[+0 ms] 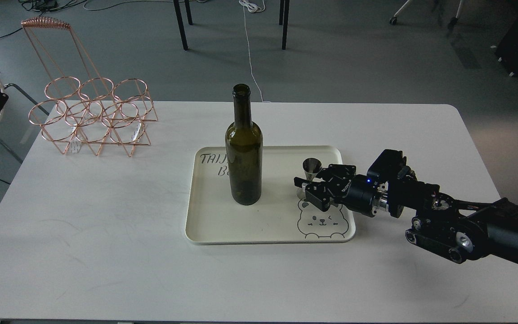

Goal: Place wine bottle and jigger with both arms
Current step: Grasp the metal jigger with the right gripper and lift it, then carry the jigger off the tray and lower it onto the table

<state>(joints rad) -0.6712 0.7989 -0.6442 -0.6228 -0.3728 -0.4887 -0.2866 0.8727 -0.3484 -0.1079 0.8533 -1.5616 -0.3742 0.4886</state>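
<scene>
Right gripper reaches onto the tray, fingers apart around the jigger, right of the wine bottle; releasing seems underway, withdrawal next

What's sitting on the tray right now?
On the cream tray stand the wine bottle, upright left of centre, and the jigger near its right side. The right gripper covers the jigger's lower half, so its base contact is hidden.
</scene>
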